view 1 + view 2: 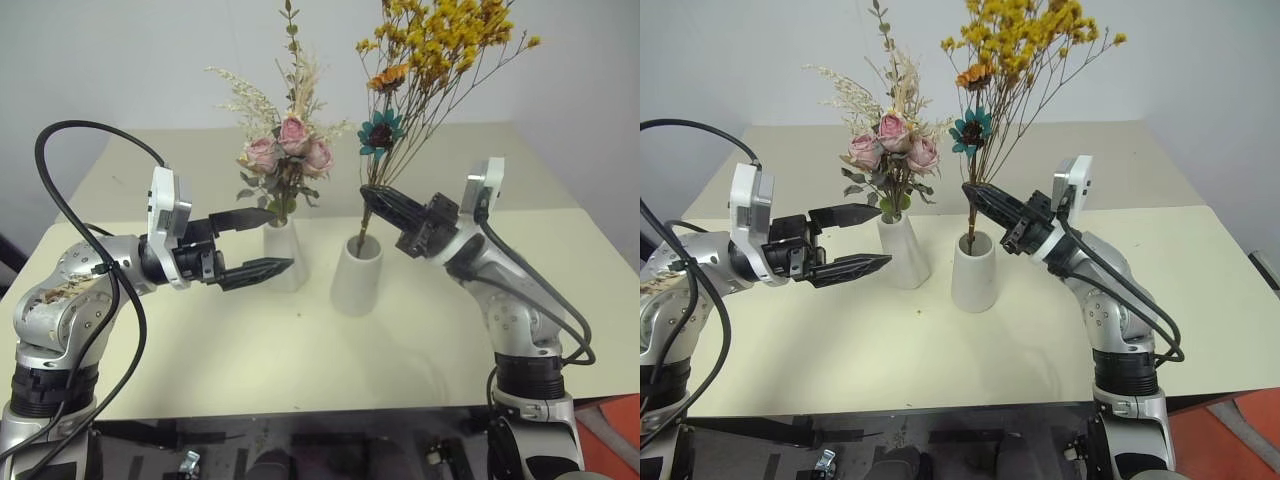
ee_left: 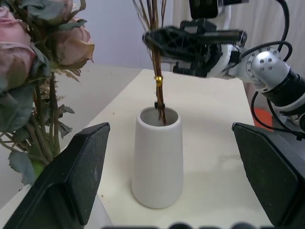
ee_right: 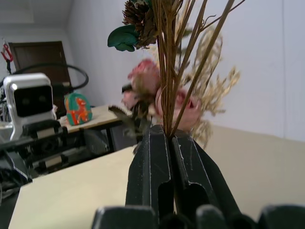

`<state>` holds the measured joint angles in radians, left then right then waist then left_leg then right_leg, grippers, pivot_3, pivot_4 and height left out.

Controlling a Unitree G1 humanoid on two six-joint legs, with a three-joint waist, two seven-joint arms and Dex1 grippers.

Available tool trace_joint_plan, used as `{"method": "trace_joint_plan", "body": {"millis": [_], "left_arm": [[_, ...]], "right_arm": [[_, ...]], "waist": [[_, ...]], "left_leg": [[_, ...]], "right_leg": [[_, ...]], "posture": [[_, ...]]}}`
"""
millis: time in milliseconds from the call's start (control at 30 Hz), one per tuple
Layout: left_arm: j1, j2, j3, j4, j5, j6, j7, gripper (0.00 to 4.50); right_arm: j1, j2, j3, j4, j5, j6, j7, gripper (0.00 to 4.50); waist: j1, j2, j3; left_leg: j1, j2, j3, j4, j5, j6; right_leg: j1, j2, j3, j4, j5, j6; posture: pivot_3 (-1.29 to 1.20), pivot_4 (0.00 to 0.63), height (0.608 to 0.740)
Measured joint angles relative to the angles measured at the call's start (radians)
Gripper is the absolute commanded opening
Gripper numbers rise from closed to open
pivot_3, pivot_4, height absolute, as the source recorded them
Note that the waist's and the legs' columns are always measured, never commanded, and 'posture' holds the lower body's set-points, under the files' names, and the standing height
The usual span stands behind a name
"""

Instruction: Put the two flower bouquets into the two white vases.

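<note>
The pink rose bouquet (image 1: 290,145) stands upright in the slim white vase (image 1: 284,258). Next to it is the broader white vase (image 1: 357,277), with the thin brown stems of the yellow-orange bouquet (image 1: 440,45) reaching down into its mouth. My right gripper (image 1: 370,200) is shut on those stems just above the rim, also seen in the right wrist view (image 3: 170,136). My left gripper (image 1: 281,238) is open and level, its fingers (image 2: 71,181) beside the slim vase and holding nothing. The broader vase (image 2: 158,162) lies straight ahead of it.
Both vases stand mid-table on the cream tabletop (image 1: 300,370), whose front edge runs just below my arms. The table's far edge meets a pale wall. In the right wrist view an orange and green object (image 3: 77,109) sits on a desk in the background.
</note>
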<state>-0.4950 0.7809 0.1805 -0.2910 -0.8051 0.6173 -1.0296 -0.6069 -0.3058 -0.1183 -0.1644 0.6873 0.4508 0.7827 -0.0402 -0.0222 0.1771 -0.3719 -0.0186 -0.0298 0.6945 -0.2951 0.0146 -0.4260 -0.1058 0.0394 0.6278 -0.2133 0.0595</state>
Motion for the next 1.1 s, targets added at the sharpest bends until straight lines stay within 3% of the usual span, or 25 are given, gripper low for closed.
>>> {"method": "trace_joint_plan", "body": {"millis": [300,400,767,1100], "left_arm": [[0.005,0.006,0.007,-0.005,-0.007,0.001,0.001,4.5],[0.005,0.008,0.013,-0.006,-0.009,0.001,0.0,4.5],[0.005,0.013,0.014,-0.006,-0.009,0.001,-0.003,4.5],[0.006,0.014,0.016,-0.007,-0.009,0.001,-0.001,4.5]], "right_arm": [[0.052,0.011,0.062,0.049,-0.089,-0.102,0.025,0.04],[0.068,0.013,0.066,0.049,-0.098,-0.125,0.034,0.74],[0.074,0.015,0.063,0.049,-0.105,-0.168,0.042,4.42],[0.15,-0.061,0.006,0.049,-0.083,-0.184,0.081,4.47]], "waist": [[0.0,0.0,0.0],[0.0,0.0,0.0],[0.0,0.0,0.0],[0.001,0.0,0.0]], "left_leg": [[0.0,0.0,0.0,0.0,0.0,0.0],[0.0,0.0,0.0,0.0,0.0,0.0],[0.001,0.0,0.0,0.0,0.0,0.0],[0.001,0.0,0.0,0.0,0.0,0.0]], "right_leg": [[0.0,0.0,0.0,0.0,0.0,0.0],[0.0,0.0,0.0,0.0,0.0,0.0],[0.0,0.0,0.0,-0.001,0.0,0.0],[0.001,0.0,0.0,-0.002,0.0,0.0]], "posture": [[0.0,0.15,0.74],[0.0,0.15,0.74],[0.0,0.15,0.74],[0.0,0.15,0.74]]}}
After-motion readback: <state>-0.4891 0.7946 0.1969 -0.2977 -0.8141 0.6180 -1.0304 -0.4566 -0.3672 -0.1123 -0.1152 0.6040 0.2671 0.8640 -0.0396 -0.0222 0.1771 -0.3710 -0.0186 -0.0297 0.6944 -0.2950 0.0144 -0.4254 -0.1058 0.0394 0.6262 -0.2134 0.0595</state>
